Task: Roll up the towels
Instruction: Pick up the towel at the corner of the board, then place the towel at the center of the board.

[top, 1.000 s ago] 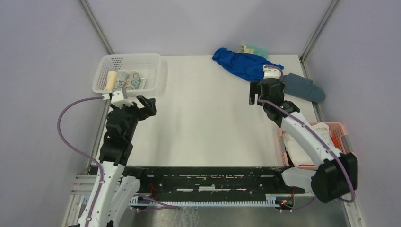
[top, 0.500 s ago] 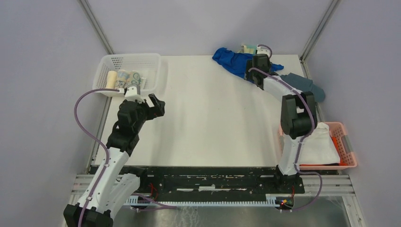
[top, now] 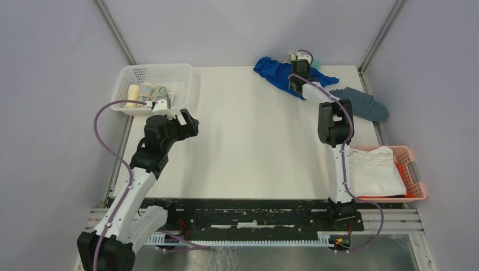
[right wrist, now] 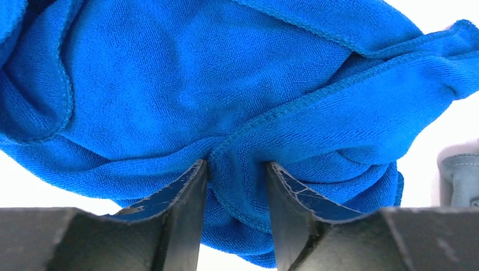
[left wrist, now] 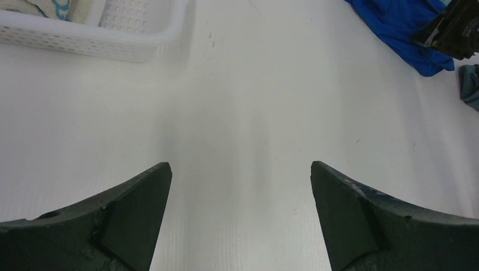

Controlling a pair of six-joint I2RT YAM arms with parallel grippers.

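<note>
The blue towel (top: 272, 70) lies crumpled and unrolled at the far edge of the counter (top: 254, 147), and everything else is placed from it. The right pincer (top: 295, 83) stands on the towel's near-right part, pointing down into it. In the right wrist view its fingers are narrow, and the right pincer (right wrist: 236, 169) is closing around a hemmed fold of the blue towel (right wrist: 226, 84), not yet gripping it, the cloth bunching up on both sides of the tips. The yellow towel (top: 314, 60) shows just behind the blue towel, touching it and mostly hidden by it and the wrist. A grey cloth (top: 361, 104) lies just right of the blue towel, on the nearer side; the right wrist view catches the edge of the grey cloth (right wrist: 457, 169) beside the towel's hem. The left pincer (top: 185, 121) hangs well to the left of the blue towel and nearer the arm bases. In its own view the left pincer (left wrist: 240, 169) is spread wide with only bare counter between the fingers, and the blue towel (left wrist: 395, 22) sits far off at upper right. A white basket (top: 127, 76) holding rolls (top: 148, 93) stands far left of the blue towel. A pink basket (top: 415, 169) with a white cloth (top: 370, 172) sits well nearer and to the towel's right.
</note>
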